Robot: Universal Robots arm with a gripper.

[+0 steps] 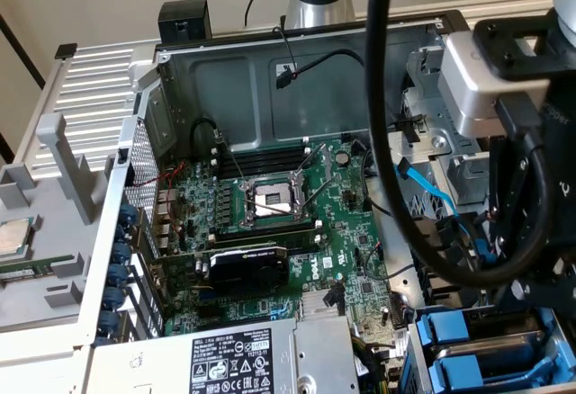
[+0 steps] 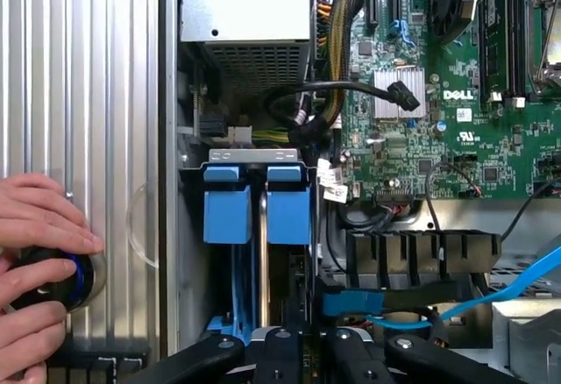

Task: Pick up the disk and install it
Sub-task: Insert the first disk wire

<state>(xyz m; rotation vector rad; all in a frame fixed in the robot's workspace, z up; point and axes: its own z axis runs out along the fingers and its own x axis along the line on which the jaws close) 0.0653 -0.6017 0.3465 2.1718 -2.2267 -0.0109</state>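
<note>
Disk with blue rails stands on edge in the drive bay at the case corner — beside the motherboard. Gripper hangs right over it — can't tell if it's clamped. Someone's hand holds a black knob outside.

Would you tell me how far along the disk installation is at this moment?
Looks done: two blue-railed disk carriers stand side by side in the drive bay, so pick-up and delivery seem finished. In hand: the end effector is close over them; whether it grips one is unclear. Left: full seating cannot be confirmed. A person's hand rests on the ribbed panel nearby.
</note>
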